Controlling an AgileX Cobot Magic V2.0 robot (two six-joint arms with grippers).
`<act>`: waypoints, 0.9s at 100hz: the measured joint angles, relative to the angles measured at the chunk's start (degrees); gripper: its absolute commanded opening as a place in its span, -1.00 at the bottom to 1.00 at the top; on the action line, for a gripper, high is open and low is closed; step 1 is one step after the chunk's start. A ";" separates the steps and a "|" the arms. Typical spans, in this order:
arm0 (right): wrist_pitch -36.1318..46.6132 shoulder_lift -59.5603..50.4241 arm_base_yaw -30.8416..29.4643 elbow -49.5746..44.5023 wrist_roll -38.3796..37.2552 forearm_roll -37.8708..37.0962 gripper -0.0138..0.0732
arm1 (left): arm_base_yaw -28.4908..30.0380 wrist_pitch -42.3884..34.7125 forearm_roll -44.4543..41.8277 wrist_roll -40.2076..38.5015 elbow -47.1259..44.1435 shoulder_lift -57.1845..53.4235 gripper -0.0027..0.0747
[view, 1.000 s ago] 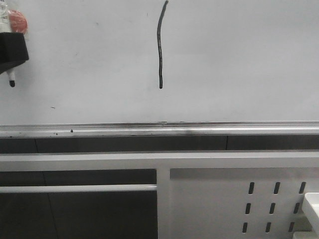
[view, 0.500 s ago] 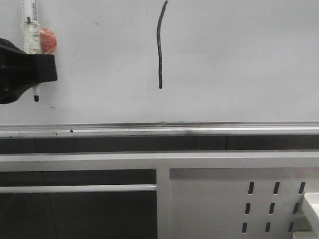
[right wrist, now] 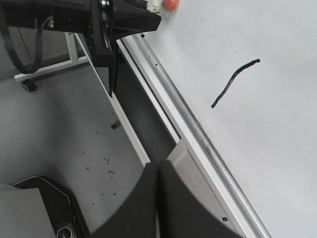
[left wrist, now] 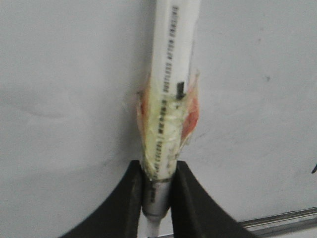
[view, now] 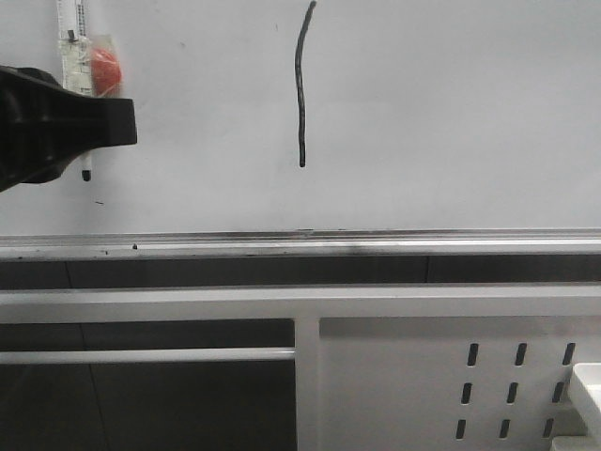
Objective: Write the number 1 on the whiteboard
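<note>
The whiteboard fills the upper front view, and the number 1 on it is a thin black, slightly curved vertical stroke near the middle. My left gripper is at the far left, shut on a white marker pen that has yellowish tape and an orange patch. The pen's dark tip points down, well left of the stroke. In the left wrist view the fingers clamp the pen barrel. My right gripper is shut and empty, away from the board; the number 1 shows beyond it.
A silver rail runs along the board's lower edge, with a tiny dark dash above it. Below is a white metal frame with a slotted panel. A white object's corner shows at the lower right. Grey floor lies under the right gripper.
My left gripper has moved right into the front view, carrying the marker pen closer to the stroke. The stroke itself is unchanged.
</note>
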State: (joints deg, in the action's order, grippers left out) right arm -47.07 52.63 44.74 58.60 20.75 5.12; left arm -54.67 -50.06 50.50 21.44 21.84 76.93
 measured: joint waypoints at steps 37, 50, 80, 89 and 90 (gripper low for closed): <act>0.00 0.00 0.00 0.00 -0.09 -0.10 -0.84 | 0.00 -1.77 -0.73 0.00 0.00 1.31 -0.98; 0.00 0.00 0.00 0.00 -0.09 -0.10 -0.84 | 0.00 -1.85 -0.76 0.00 0.00 1.41 -0.98; 0.00 0.00 0.00 0.00 -0.09 -0.10 -0.84 | 0.47 -4.52 -1.85 -0.23 0.08 1.41 -0.15; 0.00 0.00 0.00 0.00 -0.09 -0.10 -0.84 | 0.47 -5.64 -1.75 -0.23 0.08 1.41 -0.09; 0.00 0.00 0.00 0.00 -0.09 -0.10 -0.84 | 0.47 -5.66 -1.75 -0.23 0.08 1.41 -0.09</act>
State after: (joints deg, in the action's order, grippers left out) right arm -47.07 52.63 44.74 58.60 20.66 5.03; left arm -54.20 -55.72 48.75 21.21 21.92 78.34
